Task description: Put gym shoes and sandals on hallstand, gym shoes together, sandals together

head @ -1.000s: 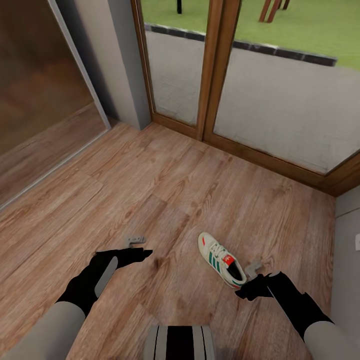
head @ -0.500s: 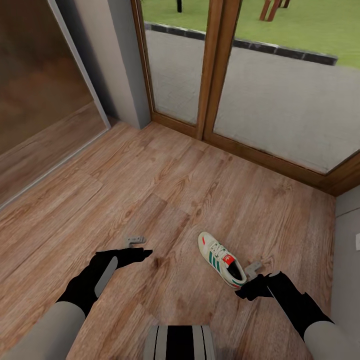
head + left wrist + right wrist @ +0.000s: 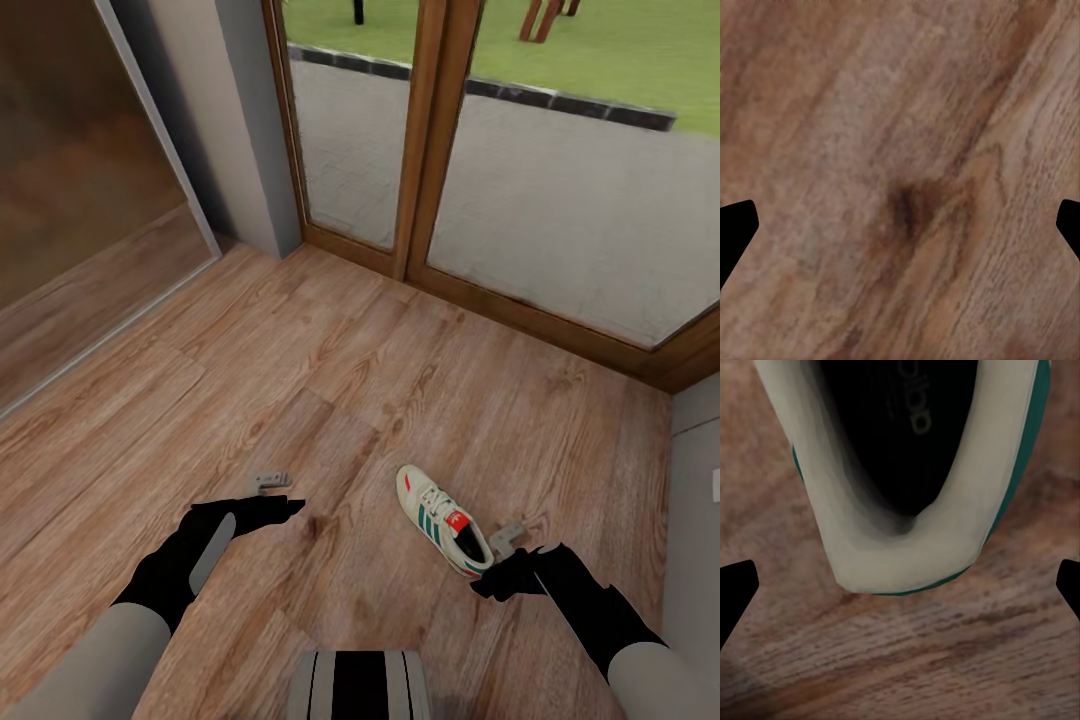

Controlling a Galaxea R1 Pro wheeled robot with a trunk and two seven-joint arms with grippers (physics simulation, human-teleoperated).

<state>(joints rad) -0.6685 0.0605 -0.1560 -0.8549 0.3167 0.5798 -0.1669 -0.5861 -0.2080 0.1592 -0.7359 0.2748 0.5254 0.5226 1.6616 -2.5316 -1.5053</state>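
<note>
Grained wood-plank floor [image 3: 330, 380] is spreading below wood-framed glass doors [image 3: 430, 140], one white, green-striped gym shoe [image 3: 443, 519] is lying there with partly legible insole lettering, and the right gripper [image 3: 508, 539] and left gripper [image 3: 270, 482] are hovering wide open, empty.

I stood over a floor [image 3: 300, 380] of warm brown wood planks, its grain running at a slant, with one dark knot [image 3: 907, 206] close under my left wrist view. Ahead of me rose tall glass doors [image 3: 560, 190] in brown wooden frames, a thick wooden post [image 3: 425, 130] between two panes. Through them I saw grey paving [image 3: 580, 200], a dark kerb, and bright green grass [image 3: 600, 50] in daylight. A grey wall pier [image 3: 235, 120] stood at the corner, beside a dark glossy panel [image 3: 80, 150] that mirrored the planks.
</note>
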